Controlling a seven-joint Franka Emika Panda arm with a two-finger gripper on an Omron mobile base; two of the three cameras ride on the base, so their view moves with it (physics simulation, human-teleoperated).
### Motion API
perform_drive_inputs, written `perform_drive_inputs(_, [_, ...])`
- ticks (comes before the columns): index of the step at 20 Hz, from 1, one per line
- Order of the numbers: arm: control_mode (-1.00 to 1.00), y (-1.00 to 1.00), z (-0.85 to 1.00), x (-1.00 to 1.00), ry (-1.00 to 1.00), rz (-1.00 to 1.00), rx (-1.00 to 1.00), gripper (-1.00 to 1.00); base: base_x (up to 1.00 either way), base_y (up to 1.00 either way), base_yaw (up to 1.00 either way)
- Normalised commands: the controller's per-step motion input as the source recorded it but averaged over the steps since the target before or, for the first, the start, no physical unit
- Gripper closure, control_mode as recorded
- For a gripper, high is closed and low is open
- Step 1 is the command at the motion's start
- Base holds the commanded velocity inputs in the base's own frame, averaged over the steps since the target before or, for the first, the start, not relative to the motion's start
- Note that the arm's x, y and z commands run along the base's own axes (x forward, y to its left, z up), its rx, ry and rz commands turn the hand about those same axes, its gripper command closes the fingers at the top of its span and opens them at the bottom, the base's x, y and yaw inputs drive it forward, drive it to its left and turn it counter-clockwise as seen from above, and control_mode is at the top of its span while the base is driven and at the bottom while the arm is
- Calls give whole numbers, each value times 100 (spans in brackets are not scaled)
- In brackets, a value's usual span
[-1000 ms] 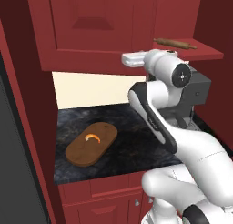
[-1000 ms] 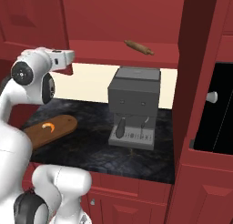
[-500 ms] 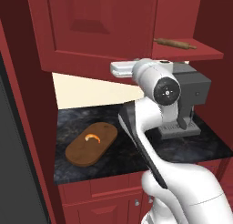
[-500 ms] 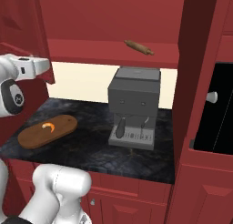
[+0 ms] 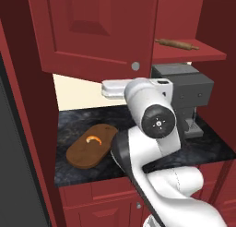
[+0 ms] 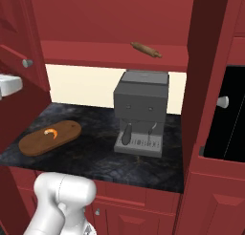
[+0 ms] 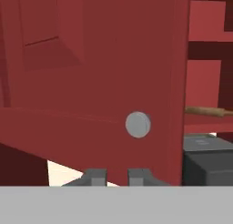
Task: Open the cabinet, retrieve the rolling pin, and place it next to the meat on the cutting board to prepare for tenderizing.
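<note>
My fingers (image 7: 117, 176), at the bottom centre of the hand view, sit just below the round knob (image 7: 138, 124) of the cabinet (image 5: 92, 32) door; whether they are released or clenched I cannot tell. The rolling pin (image 5: 176, 44) lies on the open shelf (image 6: 110, 55), upper right of the left base view. The meat (image 5: 94, 139) rests on the cutting board (image 5: 76, 154), lower left on the worktop (image 6: 95, 155), leaving room alongside for the pin.

I count one rolling pin (image 5: 176, 44) on the cabinet (image 5: 94, 30) shelf, one cutting board (image 5: 91, 146) on the bench, one piece of meat (image 5: 94, 139) on it, one grey coffee machine (image 6: 140, 111), and several round silver door knobs (image 5: 135, 66) (image 6: 27, 63).
</note>
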Motion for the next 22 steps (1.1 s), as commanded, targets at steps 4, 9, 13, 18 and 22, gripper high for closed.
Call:
perform_drive_inputs(4, [-100, -4, -3, -65, 0, 0, 8, -100, 0, 0, 0])
perform_drive_inputs(9, [-100, -71, 3, -60, 0, 11, 31, -100, 0, 0, 0])
perform_drive_inputs(13, [-100, -89, 0, -42, 0, 15, 37, -100, 0, 0, 0])
perform_drive_inputs(18, [-100, -82, 5, -4, 2, 15, 40, -100, 0, 0, 0])
perform_drive_inputs(22, [-100, -59, 9, 10, 8, 13, 37, -100, 0, 0, 0])
